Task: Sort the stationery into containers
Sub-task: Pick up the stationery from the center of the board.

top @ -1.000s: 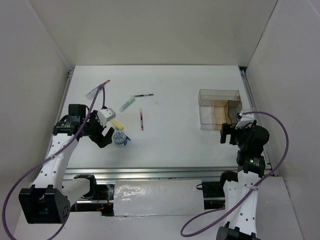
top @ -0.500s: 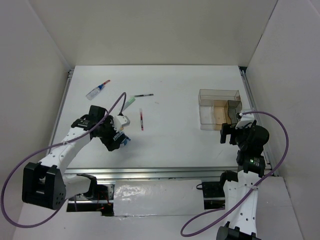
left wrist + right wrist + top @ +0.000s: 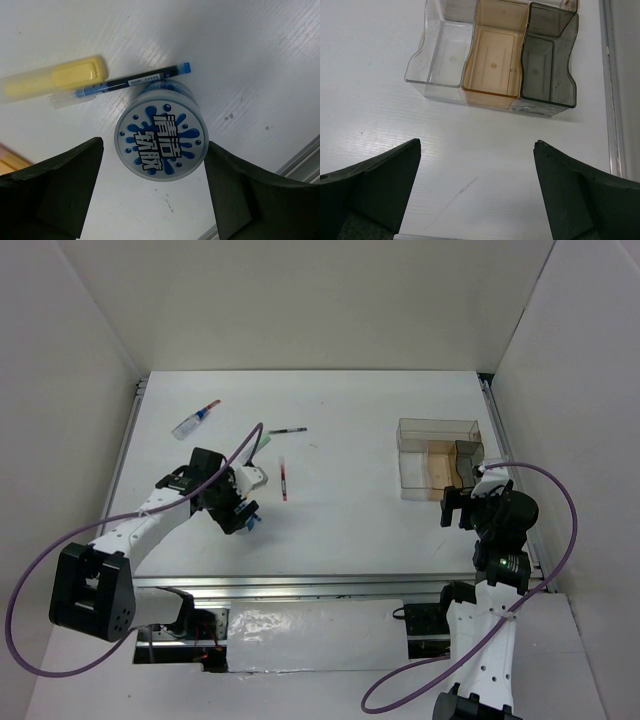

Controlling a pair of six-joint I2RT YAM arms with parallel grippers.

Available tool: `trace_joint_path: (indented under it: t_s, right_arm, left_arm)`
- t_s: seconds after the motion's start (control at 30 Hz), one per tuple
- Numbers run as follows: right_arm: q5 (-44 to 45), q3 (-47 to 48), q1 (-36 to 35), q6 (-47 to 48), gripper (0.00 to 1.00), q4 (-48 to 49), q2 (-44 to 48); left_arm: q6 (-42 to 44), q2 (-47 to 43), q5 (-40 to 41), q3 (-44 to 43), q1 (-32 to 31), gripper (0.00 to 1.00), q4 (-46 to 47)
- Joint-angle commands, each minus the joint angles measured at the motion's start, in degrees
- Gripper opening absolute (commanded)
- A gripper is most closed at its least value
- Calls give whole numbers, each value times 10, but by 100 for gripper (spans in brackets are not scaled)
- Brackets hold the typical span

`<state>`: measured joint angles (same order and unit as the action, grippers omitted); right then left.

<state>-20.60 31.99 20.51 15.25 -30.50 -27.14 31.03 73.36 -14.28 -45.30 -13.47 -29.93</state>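
In the left wrist view, the round blue-white roll (image 3: pixel 161 135) stands on the table, between the open fingers of my left gripper (image 3: pixel 152 197). A yellow marker (image 3: pixel 55 82) and a thin blue pen (image 3: pixel 132 82) lie just beyond it. From above, my left gripper (image 3: pixel 240 512) covers most of the roll (image 3: pixel 249 522). A red pen (image 3: pixel 284 480), a black pen (image 3: pixel 288 429), a green marker (image 3: pixel 262 444) and a clear blue-tipped tube (image 3: pixel 195 420) lie on the table. My right gripper (image 3: pixel 477 192) is open and empty, short of the clear compartment box (image 3: pixel 495 55).
The box (image 3: pixel 438 458) stands at the right of the table, beyond my right gripper (image 3: pixel 458 506). It has a clear, a tan and a dark compartment. A metal rail (image 3: pixel 300 585) runs along the near edge. White walls enclose the table.
My left arm has swung right and lowered its gripper over the roll, which now sits between the open fingers. The right arm has not moved.
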Motion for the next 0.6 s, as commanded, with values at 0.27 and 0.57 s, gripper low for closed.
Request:
trace_joint_path:
  t_s: [0.27, 0.57]
  right_arm:
    - [1, 19, 1, -4, 100, 6, -1]
    - [-12, 23, 1, 0, 100, 2, 1]
  left_arm:
    - [-10, 3, 15, -8, -9, 56, 26]
    - [-46, 4, -63, -215, -35, 40, -93]
